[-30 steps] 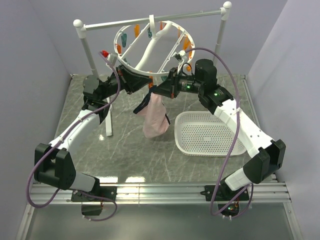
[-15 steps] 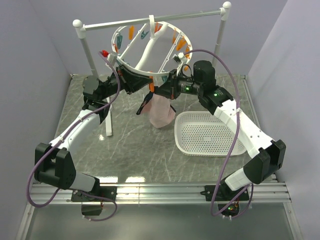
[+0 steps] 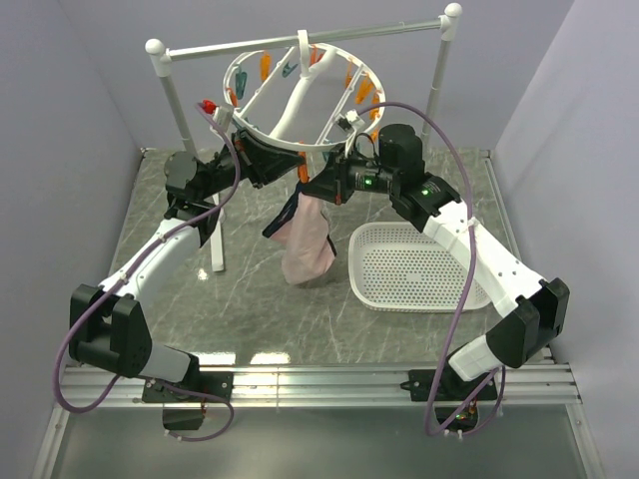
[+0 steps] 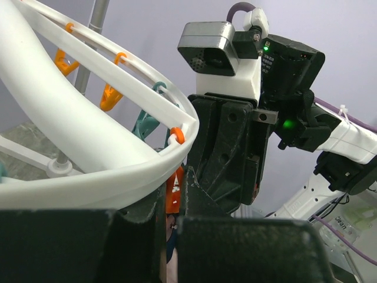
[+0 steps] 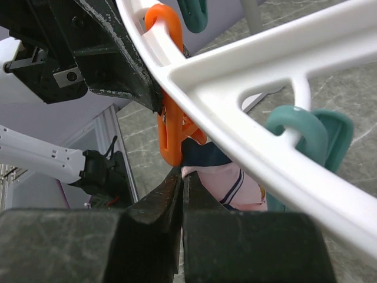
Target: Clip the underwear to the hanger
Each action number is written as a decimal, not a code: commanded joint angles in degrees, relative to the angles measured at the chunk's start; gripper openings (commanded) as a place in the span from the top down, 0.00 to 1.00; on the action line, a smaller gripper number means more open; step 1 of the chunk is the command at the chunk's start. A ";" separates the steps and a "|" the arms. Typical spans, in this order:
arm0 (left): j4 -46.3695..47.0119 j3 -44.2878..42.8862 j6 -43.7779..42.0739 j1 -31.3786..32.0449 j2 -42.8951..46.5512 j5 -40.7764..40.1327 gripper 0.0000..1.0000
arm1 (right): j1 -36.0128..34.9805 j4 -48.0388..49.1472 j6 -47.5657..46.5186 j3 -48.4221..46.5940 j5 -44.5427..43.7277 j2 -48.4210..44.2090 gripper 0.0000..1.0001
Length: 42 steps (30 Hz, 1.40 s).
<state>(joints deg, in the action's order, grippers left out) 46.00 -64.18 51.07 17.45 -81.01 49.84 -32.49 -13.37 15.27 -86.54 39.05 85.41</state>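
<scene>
The hanger [image 3: 300,92], a white ring with orange and teal clips, hangs tilted from the rail. My left gripper [image 3: 296,172] is at its near rim, shut on an orange clip [image 4: 174,190] under the ring [image 4: 88,171]. My right gripper [image 3: 314,190] is shut on the top edge of the underwear [image 3: 308,244], which hangs pale pink with navy edging below the rim. In the right wrist view the gripper [image 5: 182,177] pinches the underwear [image 5: 227,177] right beneath the orange clip [image 5: 169,127], with the ring [image 5: 247,76] just above.
A white perforated basket [image 3: 355,261] lies on the table at the right, under my right arm. The white rail stand [image 3: 180,110] has its left pole behind my left arm and its right pole [image 3: 435,70] at the back. A teal clip [image 5: 306,135] hangs by the underwear.
My right gripper has hardly moved and is still beside the left gripper and the clip. The underwear has swung and now hangs longer, lower and to the left. The left gripper has hardly moved.
</scene>
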 commanded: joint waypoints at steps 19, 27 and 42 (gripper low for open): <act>2.35 -0.24 2.72 1.09 -0.11 7.02 1.00 | -0.03 2.55 -3.93 -4.25 1.47 -0.24 1.00; 0.67 -0.85 2.02 1.09 -0.11 6.84 0.88 | 0.06 2.73 -4.72 -5.30 1.56 0.02 1.00; 0.15 -3.14 2.72 1.00 -0.55 5.35 0.68 | 0.32 3.43 -4.19 -7.85 1.65 2.39 1.00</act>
<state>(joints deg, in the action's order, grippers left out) 45.12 -64.93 52.82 17.43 -81.54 50.22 -32.47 -14.06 11.00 -90.96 40.12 87.29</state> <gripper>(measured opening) 0.314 0.011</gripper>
